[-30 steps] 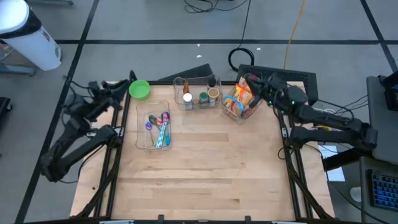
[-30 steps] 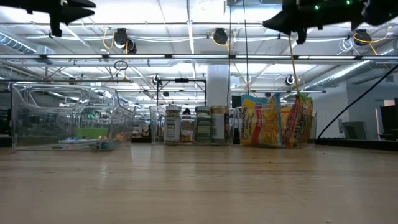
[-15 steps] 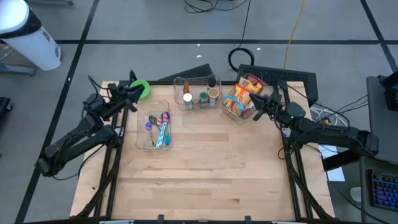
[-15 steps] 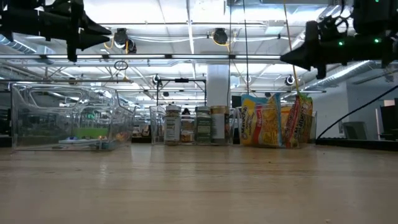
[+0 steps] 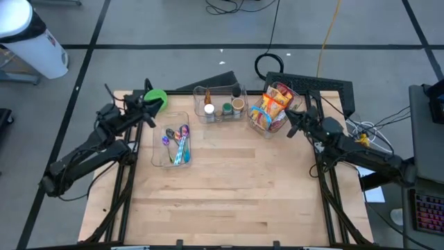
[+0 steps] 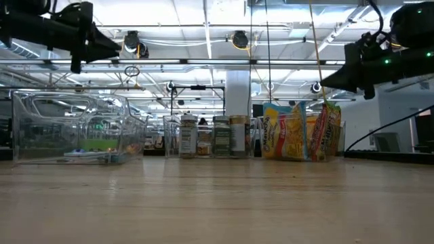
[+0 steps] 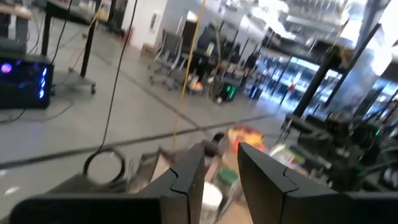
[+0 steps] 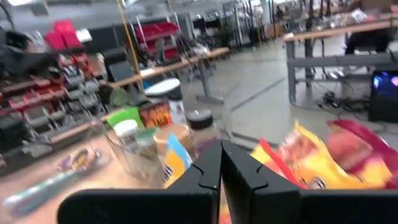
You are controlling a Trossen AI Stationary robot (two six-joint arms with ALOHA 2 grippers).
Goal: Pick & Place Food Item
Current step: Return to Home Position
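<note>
Three clear bins stand in a row on the counter [image 5: 229, 194]. The left bin [image 5: 155, 142], just beside the left gripper [image 5: 150, 117], holds colourful spoons [image 5: 177, 141] lying flat. The middle bin [image 5: 197, 97], between the two grippers, holds upright spice bottles [image 5: 223, 109]. The right bin [image 5: 258, 128], just beside the right gripper [image 5: 291, 128], holds yellow and red noodle packs [image 5: 267, 107] standing on edge.

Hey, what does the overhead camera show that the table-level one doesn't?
Only the high view shows the coiled cable on the floor behind the table. Only the low view shows the ceiling lights and a pillar. Both show the transparent bins holding spoons, bottles and noodle packs, with the left gripper and right gripper raised near the outer bins.
</note>
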